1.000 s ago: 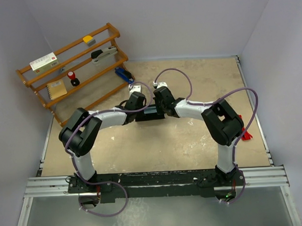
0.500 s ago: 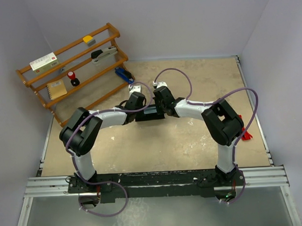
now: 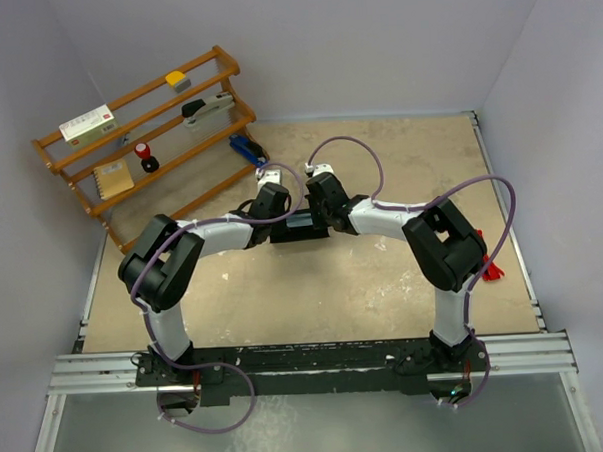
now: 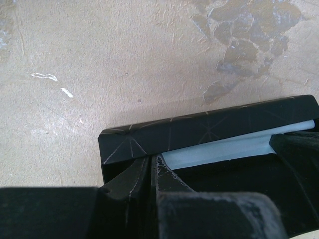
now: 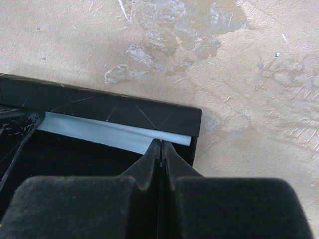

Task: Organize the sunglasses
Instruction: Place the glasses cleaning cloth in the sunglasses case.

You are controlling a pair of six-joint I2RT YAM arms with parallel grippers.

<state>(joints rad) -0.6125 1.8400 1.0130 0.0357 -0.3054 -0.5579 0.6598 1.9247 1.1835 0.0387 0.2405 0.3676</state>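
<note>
From above, the left arm [image 3: 217, 233] and right arm [image 3: 381, 220] both bend inward. Their wrists meet over a black case [image 3: 300, 227] at mid-frame on the bench [image 3: 364, 283], and these wrists hide most of the case. Only this view shows the sunglasses [image 3: 494, 271]. They are a small red shape at the right edge of the bench, just beside the right arm's elbow, partly behind a purple cable [image 3: 487, 233] and well apart from the case. A wooden rack [image 3: 148, 143] with small items leans in the upper left. A blue object [image 3: 246, 148] lies at its foot.

The left wrist view shows what the overhead hides. The left claw [image 4: 152, 172] at lower centre is pressed together, with nothing visible between its fingers. Its tips are inside the open case at the left end. A pale blue cloth [image 4: 224, 148] lies along the far wall.

In the right wrist view, the right claw [image 5: 160, 152] is likewise pressed together. It points down into the case's right end, with its tips touching or just beside the cloth's edge.
</note>
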